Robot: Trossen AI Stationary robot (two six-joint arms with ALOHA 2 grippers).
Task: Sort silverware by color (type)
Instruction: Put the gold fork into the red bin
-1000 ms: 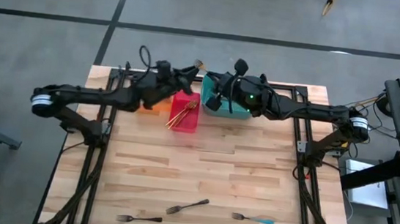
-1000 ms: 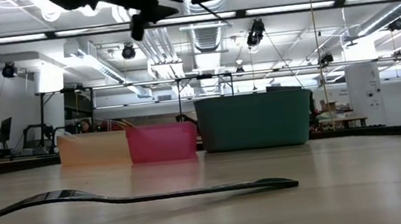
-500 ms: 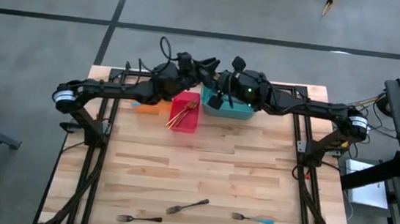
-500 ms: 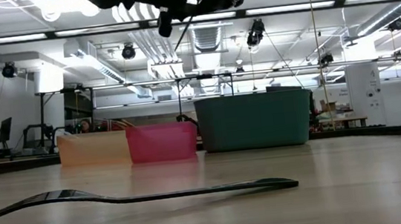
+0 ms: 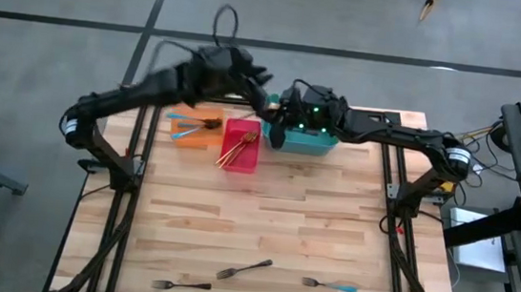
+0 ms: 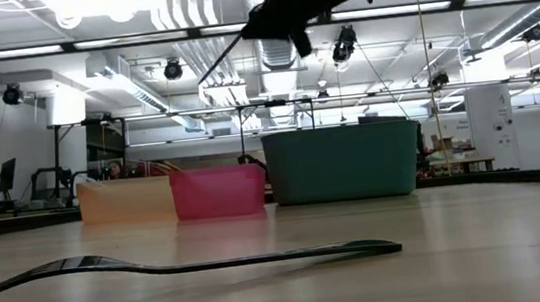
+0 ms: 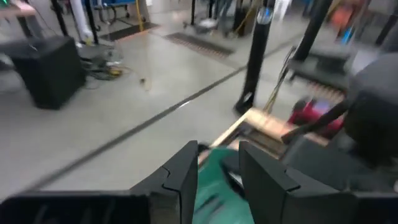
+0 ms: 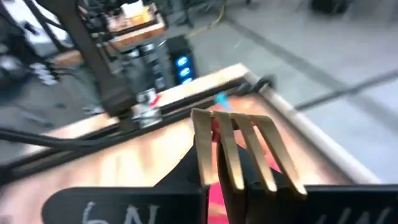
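Silverware: gold fork (image 8: 239,152) is pinched in your right gripper (image 8: 227,186), tines up, high over the back of the table (image 5: 264,213) near the teal bin (image 5: 304,143). Gold ones sit in the red bin (image 5: 240,156), so swing there & go low before letting go. Left gripper (image 7: 217,168) is spread w/ nothing in it, above the bins. 3 forks (image 5: 245,268) wait at the front edge. No readable labels.

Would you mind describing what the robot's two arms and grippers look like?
Both arms are dark, slim and jointed, each with a pale ring near its base. A black cable loops above the left arm; green lights glow on the right arm. The left gripper has flat dark fingers.
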